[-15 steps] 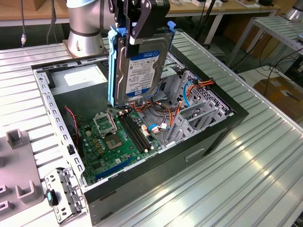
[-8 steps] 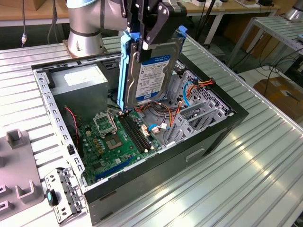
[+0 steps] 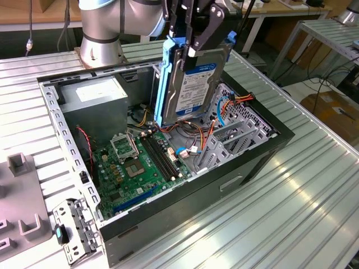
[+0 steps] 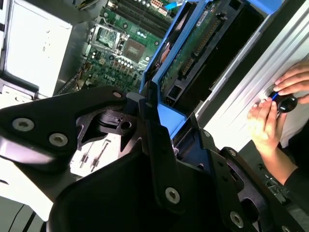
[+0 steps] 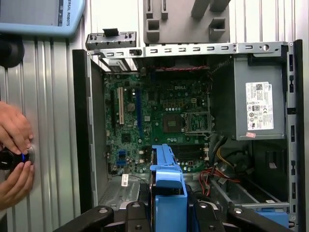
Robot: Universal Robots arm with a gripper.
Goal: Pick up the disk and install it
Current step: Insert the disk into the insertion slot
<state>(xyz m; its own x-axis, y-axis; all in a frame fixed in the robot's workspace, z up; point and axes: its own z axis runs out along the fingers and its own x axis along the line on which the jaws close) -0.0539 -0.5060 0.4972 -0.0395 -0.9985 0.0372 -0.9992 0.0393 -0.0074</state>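
The disk, a grey hard drive with a blue-and-white label and bright blue carrier rails, hangs upright on its edge above the open computer case. My gripper is shut on its upper part, one black finger on each flat face. In the second wrist view the disk shows its green circuit-board side between blue rails, beyond my gripper. In the first wrist view the blue rail of the disk sticks out from my gripper over the motherboard. The disk hangs above the cables between the motherboard and the metal drive cage.
Inside the case sit the green motherboard, a grey power supply and orange, red and blue cables. A person's hands hold a black knob on the ribbed table beside the case. Grey fixtures and a metal bracket lie at the exterior view's left.
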